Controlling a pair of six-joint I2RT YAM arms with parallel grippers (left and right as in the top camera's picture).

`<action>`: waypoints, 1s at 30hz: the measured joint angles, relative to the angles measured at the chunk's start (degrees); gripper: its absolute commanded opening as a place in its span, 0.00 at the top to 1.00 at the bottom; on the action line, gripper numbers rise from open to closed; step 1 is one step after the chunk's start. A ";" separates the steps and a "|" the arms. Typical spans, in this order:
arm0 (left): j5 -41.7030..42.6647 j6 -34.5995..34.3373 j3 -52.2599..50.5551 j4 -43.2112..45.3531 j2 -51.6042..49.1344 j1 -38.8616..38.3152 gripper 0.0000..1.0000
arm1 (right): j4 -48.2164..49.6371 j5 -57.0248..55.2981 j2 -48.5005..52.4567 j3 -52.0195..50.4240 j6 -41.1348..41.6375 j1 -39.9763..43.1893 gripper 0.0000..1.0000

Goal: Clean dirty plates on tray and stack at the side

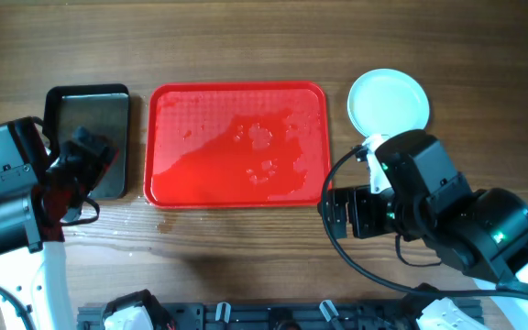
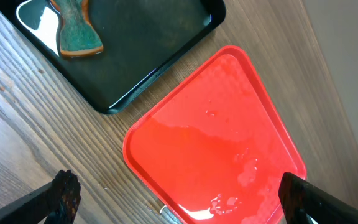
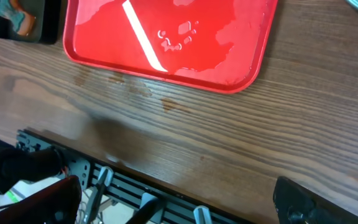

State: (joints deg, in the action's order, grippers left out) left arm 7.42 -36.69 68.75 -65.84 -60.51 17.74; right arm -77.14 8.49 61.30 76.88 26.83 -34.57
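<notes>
Overhead view shows the wooden table (image 1: 246, 37) carrying the red tray (image 1: 191, 119) at its middle, long axis running left to right, with no plates on it. Just left of the tray sits a black pan (image 1: 108, 110). Just off the tray's far right corner are the plates (image 1: 389, 99); only one pale round top shows, so how many lie beneath cannot be told. The right gripper (image 3: 179, 199) hangs off the tray's near right corner over bare wood, fingers spread wide and empty. The plates lie just beyond that arm and well apart from the left one, so I judge any last touch to the stack falls to the right arm. The left gripper (image 2: 182, 196) hovers by the tray's left end near the pan, also wide open with nothing held. A small scrubber (image 2: 73, 31) lies in the pan, and water drops (image 1: 262, 136) bead on the tray.
</notes>
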 measured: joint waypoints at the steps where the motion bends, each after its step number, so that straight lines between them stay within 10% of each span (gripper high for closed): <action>1: 0.00 0.00 0.00 0.00 0.00 0.00 0.00 | 0.00 0.00 0.37 0.00 0.24 0.00 0.00; 14: 0.00 0.00 0.00 0.00 0.00 0.00 0.00 | 2.78 -0.04 6.32 -1.18 0.13 0.00 0.00; 30: 0.02 0.00 0.00 -0.15 0.00 0.00 0.00 | 53.35 1.62 -25.49 -41.11 -2.25 11.65 0.00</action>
State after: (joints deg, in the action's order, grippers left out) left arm 7.44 -36.69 68.75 -66.00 -60.51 17.74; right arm -23.79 10.11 35.81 35.77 24.58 -22.92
